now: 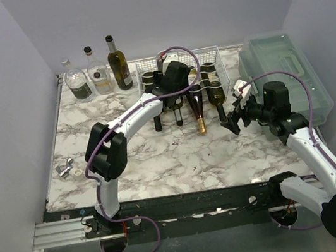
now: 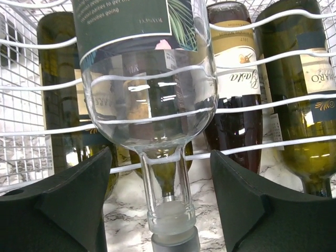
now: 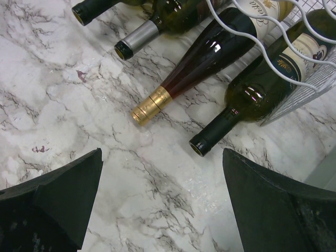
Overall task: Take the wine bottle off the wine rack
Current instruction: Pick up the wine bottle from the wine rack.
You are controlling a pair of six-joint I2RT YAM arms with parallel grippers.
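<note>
Your left wrist view shows what your arm hides from above: the clear bottle point(image 2: 149, 100) lying in the rack point(image 1: 207, 52), its neck untouched between your spread left pincer point(image 2: 160, 173), near a green bottle point(image 2: 299, 131) whose label ends "ARO", while your right pincer point(image 3: 163, 155) hangs spread over the worktop point(image 3: 63, 105).

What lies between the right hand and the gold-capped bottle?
Only bare marble table between the right hand and the gold-capped bottle, in the right wrist view.

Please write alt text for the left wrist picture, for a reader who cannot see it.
A clear glass bottle lies in the wire rack, its neck pointing between the open fingers of the left gripper; dark bottles lie beside it.
</note>
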